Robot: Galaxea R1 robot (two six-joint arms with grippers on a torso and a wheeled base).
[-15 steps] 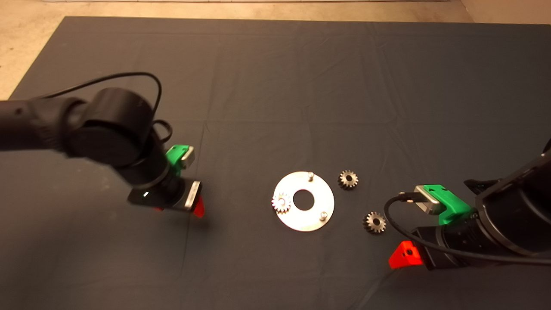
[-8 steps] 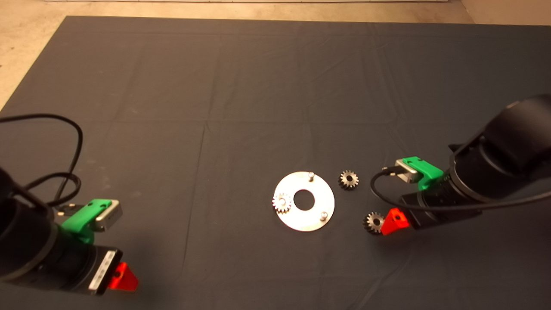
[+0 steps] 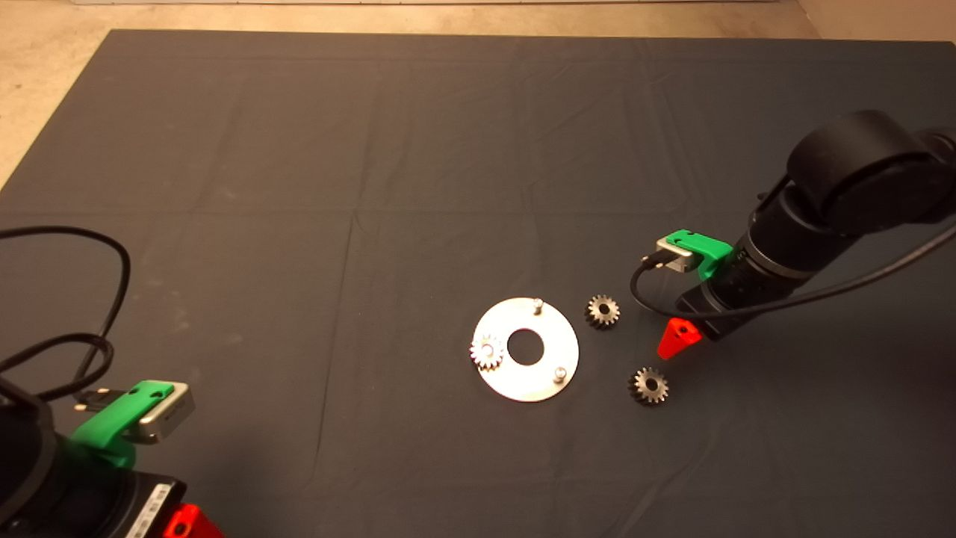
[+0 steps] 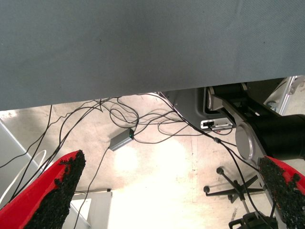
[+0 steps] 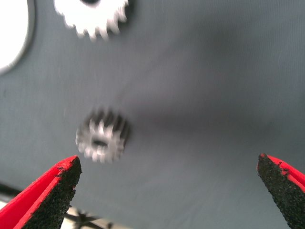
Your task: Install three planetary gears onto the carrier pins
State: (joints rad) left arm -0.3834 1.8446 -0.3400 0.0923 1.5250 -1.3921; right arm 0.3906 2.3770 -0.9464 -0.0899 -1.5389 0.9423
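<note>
A shiny round disc [image 3: 549, 385] with a large centre hole lies on the dark mat. One planetary gear [image 3: 487, 351] sits on its left carrier pin. The other two carrier pins [image 3: 537, 303] [image 3: 559, 372] stand bare. Two loose planetary gears [image 3: 602, 311] [image 3: 649, 385] lie flat on the mat right of the disc. My right gripper [image 3: 678, 338] hovers just right of them, between the two. Its wrist view shows the gripper [image 5: 167, 191] open wide and empty, with one gear [image 5: 102, 136] ahead near one finger [image 5: 47, 195]. My left gripper [image 3: 183, 523] is parked at the lower left, open.
The mat [image 3: 448, 149] stretches wide behind the disc, with bare floor past its far edge. The left wrist view looks past the mat edge [image 4: 143, 47] at cables [image 4: 119, 138] and a chair base on the floor.
The left arm has drawn back from beside the disc to the lower left corner. The right gripper has moved up and in from the lower right, past the nearer loose gear.
</note>
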